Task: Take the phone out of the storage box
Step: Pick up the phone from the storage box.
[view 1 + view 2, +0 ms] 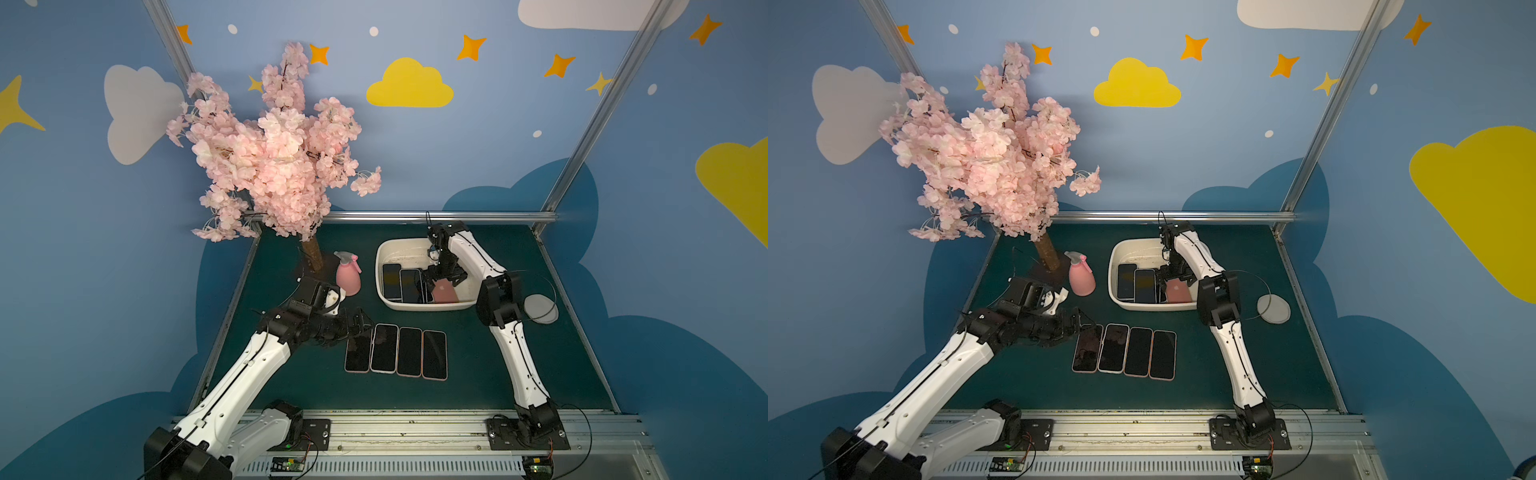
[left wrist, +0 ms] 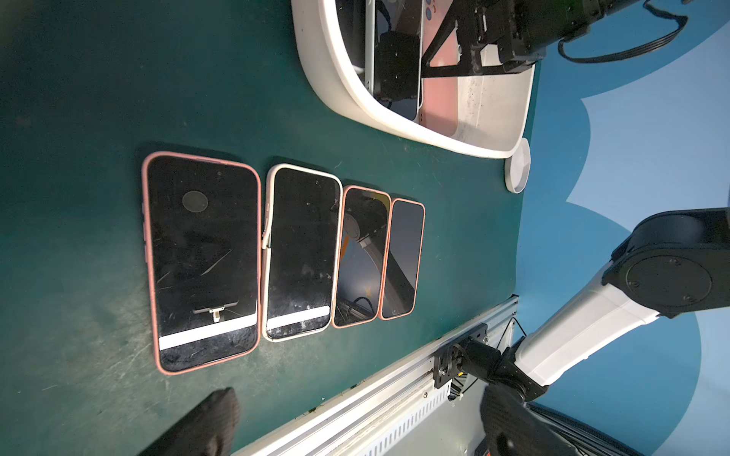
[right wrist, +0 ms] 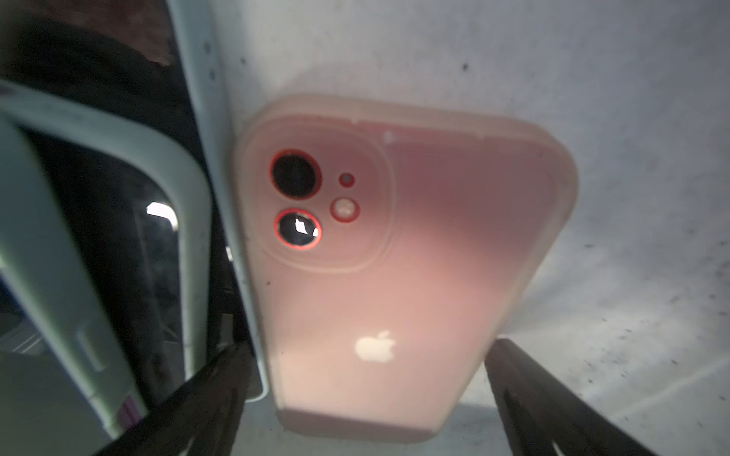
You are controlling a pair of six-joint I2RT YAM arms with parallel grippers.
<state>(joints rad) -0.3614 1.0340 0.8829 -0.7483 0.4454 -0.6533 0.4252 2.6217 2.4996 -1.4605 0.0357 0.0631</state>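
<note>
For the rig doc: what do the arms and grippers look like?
Left arm and right arm match: white link shells, black rounded joint housings, thin black cables along the shells, black base plates. Left gripper and right gripper are black, with dark straight fingers. No readable markings.

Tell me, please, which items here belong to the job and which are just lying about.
Job: storage box; pink phone inside it; row of four phones outside it; open right gripper.
Lying about: spray bottle; blossom tree; white disc.
</note>
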